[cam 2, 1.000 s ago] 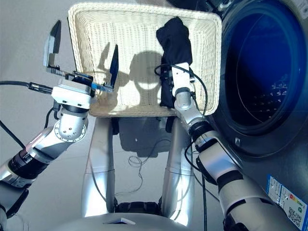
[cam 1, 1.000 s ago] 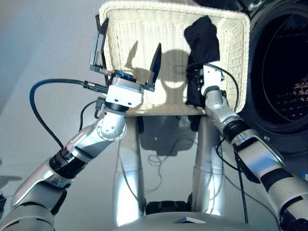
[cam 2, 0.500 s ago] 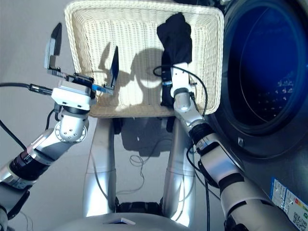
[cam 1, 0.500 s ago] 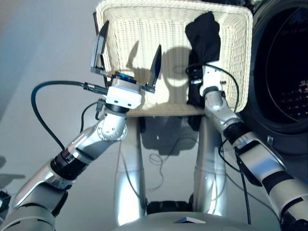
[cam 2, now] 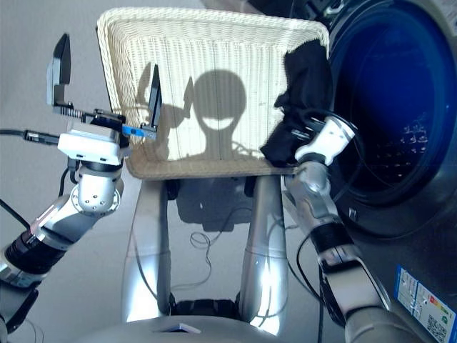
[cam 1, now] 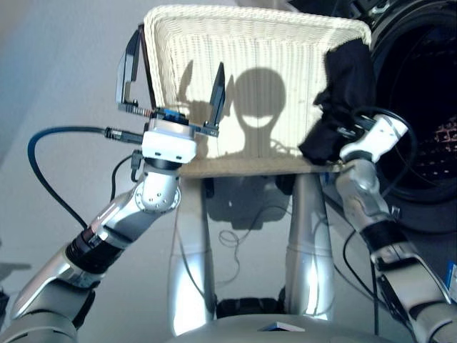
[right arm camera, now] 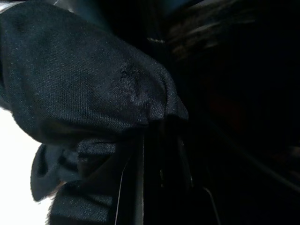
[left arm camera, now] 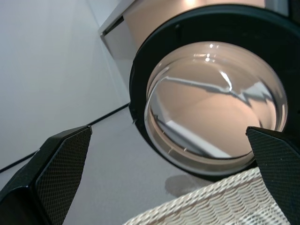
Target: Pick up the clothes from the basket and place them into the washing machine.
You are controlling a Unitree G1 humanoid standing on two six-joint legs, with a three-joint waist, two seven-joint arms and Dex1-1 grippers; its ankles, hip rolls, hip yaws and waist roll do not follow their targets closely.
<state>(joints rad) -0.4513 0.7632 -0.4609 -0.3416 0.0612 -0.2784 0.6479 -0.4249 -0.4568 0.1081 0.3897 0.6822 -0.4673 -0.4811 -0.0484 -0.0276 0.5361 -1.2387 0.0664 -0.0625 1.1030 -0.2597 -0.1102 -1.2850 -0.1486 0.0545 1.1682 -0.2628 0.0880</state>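
The black garment (cam 1: 343, 93) is hanging bunched over the right edge of the cream wicker basket (cam 1: 235, 43), its upper part draped across the right rim and its lower end dangling by the near right corner. The right gripper (cam 1: 341, 132) is clamped on the garment's lower part, with cloth covering the fingers; in the right wrist view the dark fabric (right arm camera: 89, 93) is filling most of the picture. The right arm is reaching forward from the near right, the forearm rising toward the basket's corner and the wrist turning rightward toward the washing machine (cam 2: 400, 114), whose dark round drum opening is standing just right of the basket. The rest of the basket floor is showing only bare weave and the robot's shadow. The left gripper (cam 1: 171, 82) is hovering over the basket's left edge, fingers spread wide and pointing away from the robot, holding nothing; one finger is outside the left rim, the other over the floor. The left arm is bending up from the near left. The left wrist view is showing the round glass door (left arm camera: 215, 98) beyond the basket's rim.
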